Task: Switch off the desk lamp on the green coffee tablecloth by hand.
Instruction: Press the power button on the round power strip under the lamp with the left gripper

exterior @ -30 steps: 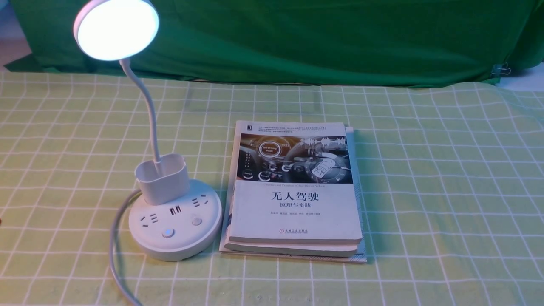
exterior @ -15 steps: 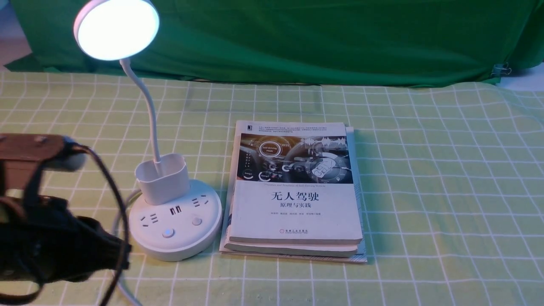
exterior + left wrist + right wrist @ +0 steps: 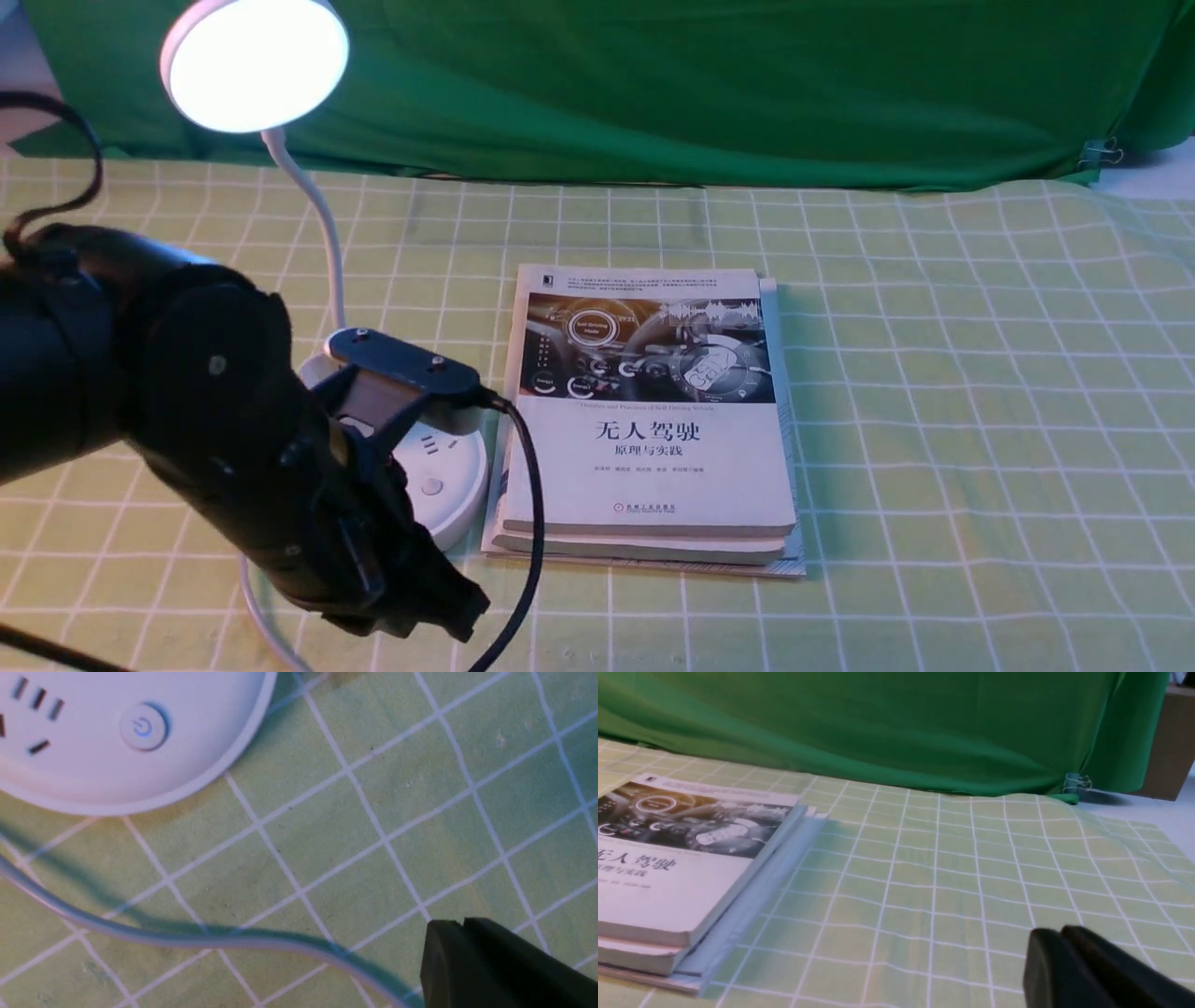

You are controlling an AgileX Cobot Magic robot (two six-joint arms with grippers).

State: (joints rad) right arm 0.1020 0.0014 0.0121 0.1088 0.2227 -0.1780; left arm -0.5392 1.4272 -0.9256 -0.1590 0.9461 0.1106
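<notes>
- Looks like a robotics lab or test corner, though cannot be pinned down further.
- Shows a black robot arm (image 3: 205, 373) reaching over a tabletop, with a screwed-on bracket (image 3: 401, 364) and a loose black cable (image 3: 534, 485).
- Has a plain dark green cloth (image 3: 653, 93) hung as a backdrop, held by a binder clip (image 3: 1102, 152).
- Looks dressed like a home desk: green checked tablecloth (image 3: 934, 420), lit desk lamp (image 3: 261, 65), stacked books (image 3: 644, 401), the top one on self-driving vehicles.

The lamp (image 3: 260, 65) glares white over the cloth (image 3: 934, 420); its cord (image 3: 224, 940) casts a soft shadow.
</notes>
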